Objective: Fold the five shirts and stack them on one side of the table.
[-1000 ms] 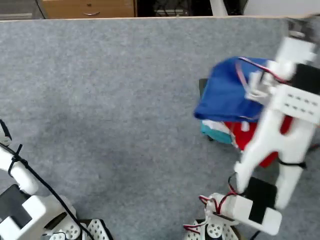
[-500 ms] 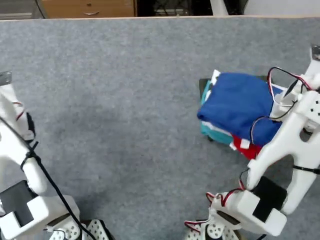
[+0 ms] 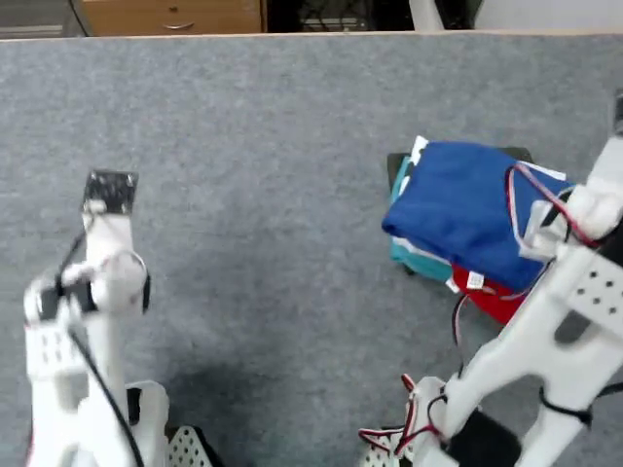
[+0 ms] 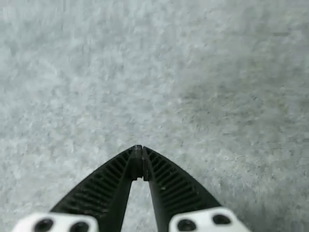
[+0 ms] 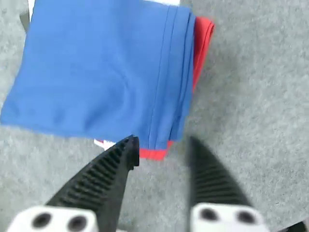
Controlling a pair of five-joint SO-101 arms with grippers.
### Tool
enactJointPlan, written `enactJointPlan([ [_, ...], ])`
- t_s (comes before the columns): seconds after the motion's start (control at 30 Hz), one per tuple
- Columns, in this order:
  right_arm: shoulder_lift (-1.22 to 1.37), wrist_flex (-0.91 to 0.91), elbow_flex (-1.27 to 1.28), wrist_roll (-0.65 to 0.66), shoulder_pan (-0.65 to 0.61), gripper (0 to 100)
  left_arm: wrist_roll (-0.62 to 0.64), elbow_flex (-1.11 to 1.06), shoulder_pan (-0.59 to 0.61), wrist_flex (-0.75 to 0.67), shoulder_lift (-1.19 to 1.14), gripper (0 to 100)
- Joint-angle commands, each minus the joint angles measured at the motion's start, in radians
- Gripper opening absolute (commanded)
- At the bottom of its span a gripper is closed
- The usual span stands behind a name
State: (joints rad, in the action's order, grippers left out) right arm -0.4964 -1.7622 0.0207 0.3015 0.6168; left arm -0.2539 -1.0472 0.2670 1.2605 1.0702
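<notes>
Fingers spread, holding nothing: right gripper [image 5: 162, 142] over an edge of the folded blue shirt [image 5: 96, 67], top of the stack by the table's [image 3: 243, 117] right edge, red shirt [image 5: 203, 38] beneath. Left gripper [image 4: 139, 150] pinched together, empty, above bare table. Looks soft, light, limp; likely best pinched at a folded edge.

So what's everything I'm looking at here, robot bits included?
blue shirt: 1, blue, folded, top of the pile
teal shirt: 1, teal, edge under the blue
white shirt: 1, white, corner at pile's far edge
red shirt: 1, red, pokes out at pile's near edge
dark layer: 1, dark, pile's bottom
table: 1, grey, fuzzy top
wooden drawer unit: 1, light brown, beyond the table
left gripper: 1, black, shut, over bare table
right gripper: 1, black, open, above pile's edge
</notes>
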Motion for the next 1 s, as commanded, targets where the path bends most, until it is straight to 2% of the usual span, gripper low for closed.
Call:
enactJointPlan([
  [0.0,-0.113,0.046,0.168,0.078,-0.003,1.8,0.008,-0.154,-0.044,-0.038,0.319,3],
  [0.23,-0.389,0.351,0.680,0.078,-0.106,1.3,0.008,-0.331,-0.038,-0.037,0.767,3],
  [0.5,-0.720,0.652,1.187,0.075,-0.255,1.4,0.008,-0.493,-0.036,-0.043,0.707,3],
  [0.73,-0.952,0.687,1.446,0.072,-0.394,1.4,0.012,-0.591,0.015,-0.040,0.707,3],
  [0.9,-1.133,0.657,1.570,-0.129,-0.433,1.5,0.012,-0.607,0.016,-0.041,0.707,3],
  [0.97,-1.213,0.635,1.612,-0.166,-0.437,1.5,0.012,-0.657,0.016,-0.035,0.697,3],
])
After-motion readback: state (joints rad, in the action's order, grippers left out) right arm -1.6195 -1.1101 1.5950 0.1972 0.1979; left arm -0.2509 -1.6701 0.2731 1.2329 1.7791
